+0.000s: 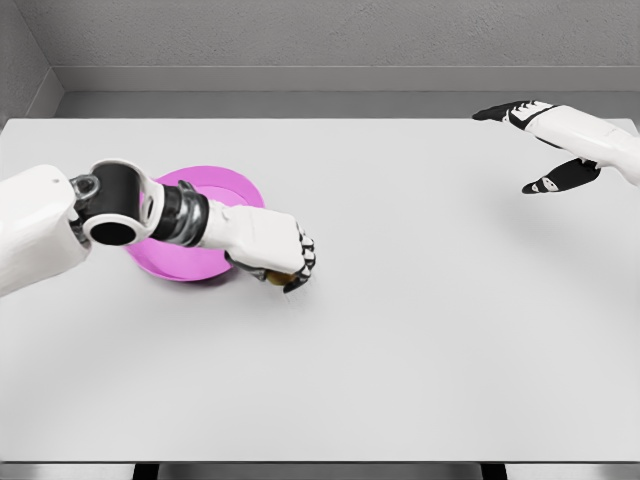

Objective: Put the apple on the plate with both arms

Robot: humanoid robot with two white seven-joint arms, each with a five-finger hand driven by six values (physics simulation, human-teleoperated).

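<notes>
A magenta plate (222,187) lies on the white table at the left, partly hidden behind my left forearm. My left hand (291,264) hangs just off the plate's right rim, low over the table, with its fingers curled. Only a small brownish sliver of the apple (273,279) shows under the palm; the rest is hidden by the hand. My right hand (526,148) hovers at the far right of the table, well away from the plate. It is open, with fingers and thumb spread and nothing between them.
The white table (400,340) stretches wide between the two hands and toward its front edge. A grey wall runs behind the table's back edge.
</notes>
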